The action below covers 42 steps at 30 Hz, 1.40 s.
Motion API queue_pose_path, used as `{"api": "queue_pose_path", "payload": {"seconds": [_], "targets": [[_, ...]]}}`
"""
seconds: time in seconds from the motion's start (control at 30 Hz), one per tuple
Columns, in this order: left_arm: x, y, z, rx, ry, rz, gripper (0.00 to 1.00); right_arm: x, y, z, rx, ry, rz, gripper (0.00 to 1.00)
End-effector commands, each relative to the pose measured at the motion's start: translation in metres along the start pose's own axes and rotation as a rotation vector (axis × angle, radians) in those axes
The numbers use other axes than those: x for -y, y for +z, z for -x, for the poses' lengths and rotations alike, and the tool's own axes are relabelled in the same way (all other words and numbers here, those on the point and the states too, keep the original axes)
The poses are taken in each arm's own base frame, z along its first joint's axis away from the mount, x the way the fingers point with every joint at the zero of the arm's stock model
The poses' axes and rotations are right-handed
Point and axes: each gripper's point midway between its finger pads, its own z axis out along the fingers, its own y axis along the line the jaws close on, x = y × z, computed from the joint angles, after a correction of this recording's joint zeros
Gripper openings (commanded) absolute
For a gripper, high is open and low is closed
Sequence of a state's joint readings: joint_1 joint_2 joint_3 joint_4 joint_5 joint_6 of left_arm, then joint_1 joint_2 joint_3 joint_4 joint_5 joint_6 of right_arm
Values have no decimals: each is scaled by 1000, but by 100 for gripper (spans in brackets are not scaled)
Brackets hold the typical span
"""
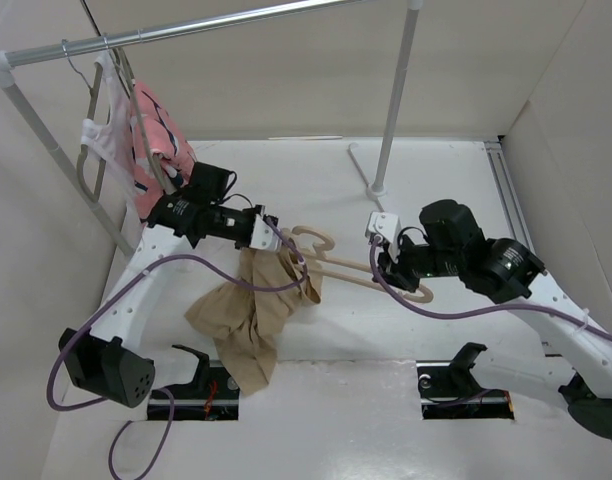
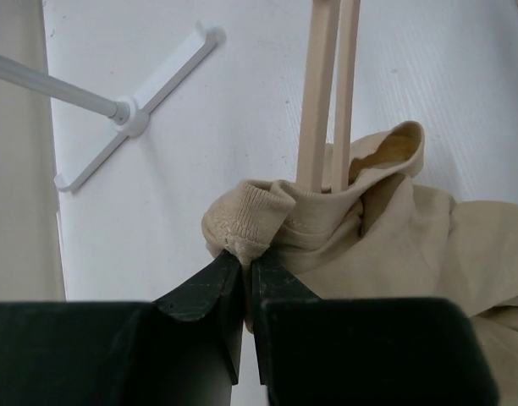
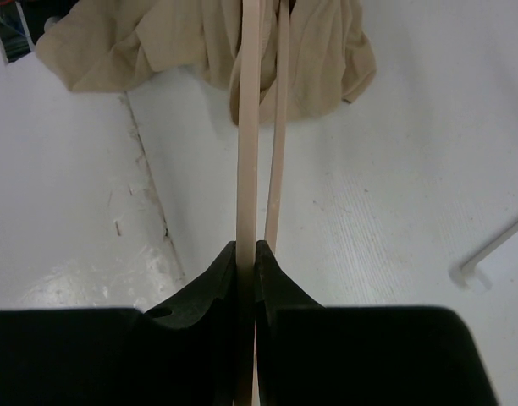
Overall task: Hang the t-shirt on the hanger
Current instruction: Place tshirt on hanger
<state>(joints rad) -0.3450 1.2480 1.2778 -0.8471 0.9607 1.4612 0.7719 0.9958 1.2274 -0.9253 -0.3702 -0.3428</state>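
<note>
The tan t-shirt (image 1: 248, 318) hangs crumpled at the table's middle left, its collar (image 2: 242, 222) pinched by my left gripper (image 1: 269, 236), which is shut on it (image 2: 245, 258). The pale peach hanger (image 1: 358, 270) lies slanted between the arms, hook (image 1: 314, 238) near the left gripper. Its left end goes into the shirt's neck opening (image 2: 386, 156); the hanger's bars (image 2: 327, 93) run up from it. My right gripper (image 1: 384, 262) is shut on the hanger's right arm (image 3: 247, 127), jaws (image 3: 246, 254) closed on the bar. The shirt shows at the far end (image 3: 200, 42).
A clothes rail (image 1: 186, 28) spans the back, with grey hangers holding pink and white garments (image 1: 146, 140) at the left. The rail's right post (image 1: 396, 100) and its foot (image 2: 136, 114) stand on the white table. Walls close in at the left, back and right.
</note>
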Motion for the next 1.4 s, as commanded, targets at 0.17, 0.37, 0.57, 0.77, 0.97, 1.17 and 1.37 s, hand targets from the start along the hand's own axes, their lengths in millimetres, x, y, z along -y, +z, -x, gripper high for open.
{"api": "queue_pose_path", "payload": {"seconds": [0.17,0.37,0.57,0.77,0.97,1.17,1.37], "targets": [[39,16,6,78,-49,-152,12,-1,4,53,216,-89,23,0],[51,12,4,62,-34,-222,15,7,14,38,140,-54,-11,0],[48,11,1,35,-24,-218,0,11,32,0,37,-8,-33,0],[57,14,-5,33,-49,-238,0,23,25,2,102,4,-116,0],[57,23,-12,45,-119,-224,7,17,20,23,216,-38,-93,0],[12,31,-23,8,-197,-18,19,-1,24,26,239,-50,-26,0],[-5,25,-22,-1,-176,109,28,-11,26,25,236,-50,15,0]]}}
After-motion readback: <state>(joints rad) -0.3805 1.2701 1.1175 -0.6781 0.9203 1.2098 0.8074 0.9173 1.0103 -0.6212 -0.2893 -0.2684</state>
